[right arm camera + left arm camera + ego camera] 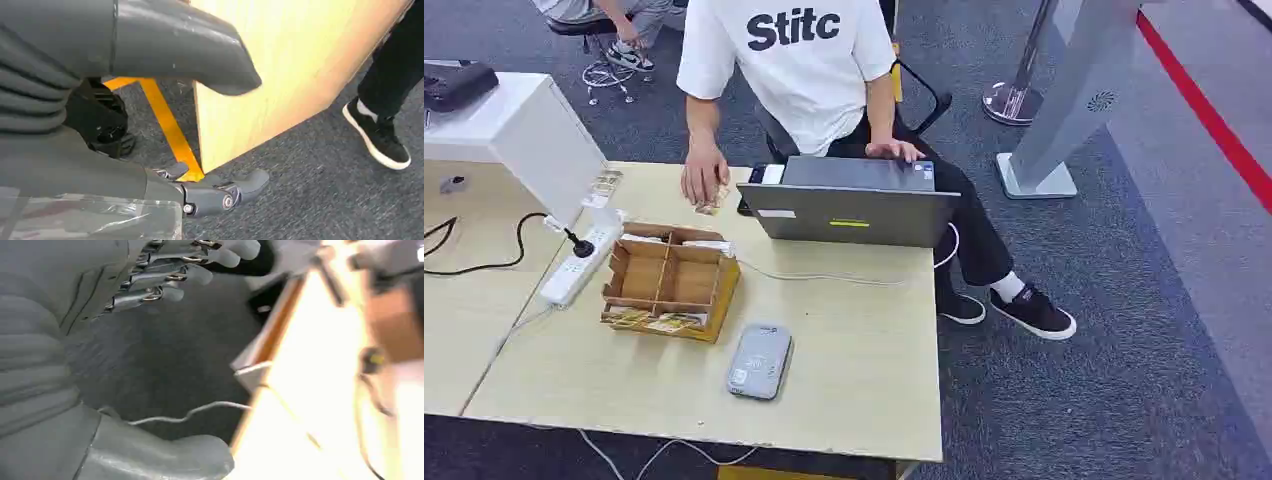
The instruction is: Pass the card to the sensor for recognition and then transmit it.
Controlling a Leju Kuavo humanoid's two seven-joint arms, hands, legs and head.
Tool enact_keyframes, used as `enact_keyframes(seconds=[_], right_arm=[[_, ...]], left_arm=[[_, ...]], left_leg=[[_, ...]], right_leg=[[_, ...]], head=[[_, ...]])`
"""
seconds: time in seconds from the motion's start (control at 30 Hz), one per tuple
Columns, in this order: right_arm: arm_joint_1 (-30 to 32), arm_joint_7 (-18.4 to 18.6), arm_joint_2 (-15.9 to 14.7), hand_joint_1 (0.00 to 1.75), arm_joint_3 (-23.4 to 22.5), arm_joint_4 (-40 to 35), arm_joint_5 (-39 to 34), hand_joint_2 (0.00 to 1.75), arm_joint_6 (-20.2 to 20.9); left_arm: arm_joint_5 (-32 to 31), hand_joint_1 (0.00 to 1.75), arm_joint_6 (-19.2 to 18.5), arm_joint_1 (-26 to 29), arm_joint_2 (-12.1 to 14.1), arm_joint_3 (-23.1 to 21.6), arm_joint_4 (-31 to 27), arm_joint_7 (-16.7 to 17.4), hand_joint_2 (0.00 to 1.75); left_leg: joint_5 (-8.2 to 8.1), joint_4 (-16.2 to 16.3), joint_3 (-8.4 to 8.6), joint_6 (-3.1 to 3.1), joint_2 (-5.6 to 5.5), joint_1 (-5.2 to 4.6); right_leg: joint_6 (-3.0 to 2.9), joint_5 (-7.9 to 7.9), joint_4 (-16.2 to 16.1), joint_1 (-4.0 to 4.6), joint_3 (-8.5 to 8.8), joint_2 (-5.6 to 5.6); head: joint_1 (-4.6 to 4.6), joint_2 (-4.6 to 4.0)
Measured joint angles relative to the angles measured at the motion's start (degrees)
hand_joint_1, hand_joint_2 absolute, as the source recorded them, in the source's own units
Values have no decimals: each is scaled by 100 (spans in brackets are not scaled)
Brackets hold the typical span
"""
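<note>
Basically idle: left hand (165, 275) is just above counter height and right hand (200, 125) hangs below the counter (854, 390), fingers released, grasping nothing. Cards (652, 321) sit in the cardboard divider box (672, 280), card reader (760, 361) just beside it for scanning.

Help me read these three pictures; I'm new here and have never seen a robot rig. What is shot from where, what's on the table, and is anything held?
The wide picture is the robot's head camera, looking down on a table. On it lie a grey card sensor, a cardboard box with cards, a power strip and a laptop, where a seated person works. The other two come from wrist cameras. They show the left hand and the right hand, both beside the table's edge over the carpet, fingers apart, holding nothing.
</note>
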Motion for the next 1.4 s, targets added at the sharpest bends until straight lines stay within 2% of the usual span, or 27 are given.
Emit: enact_keyframes(seconds=[0.17, 0.33, 0.77, 1.4], right_arm=[[-55, -98, 41, 0, 0, -13, 175, 175, -83], [-120, -149, 70, 0, 0, -13, 297, 175, -133], [-310, -181, 140, 0, 39, -7, 406, 175, -208], [-519, -149, 260, 0, 234, 37, 376, 175, -356]], left_arm=[[-829, 0, 172, 153, 0, -297, -675, -111, 175], [-1784, 0, 284, 133, 219, -660, -1060, -6, 175], [-4011, 0, 207, -437, 1187, -1751, -1199, 881, 175], [-7195, 0, -258, -1132, 2844, -3567, -1199, 2343, 175]], left_leg=[[1, 0, 1, 1, -1, 0], [1, 0, 2, 0, 0, 0], [9, 0, 3, -1, 2, 1], [9, 0, 3, -3, 2, 2]], right_leg=[[0, 1, 0, 0, 0, 0], [-1, 1, 0, 0, -1, 0], [-3, 4, 2, 0, -1, 2], [-3, 5, 4, 0, -2, 4]], head=[[-2, 0], [-2, 2], [0, 2], [0, 2]])
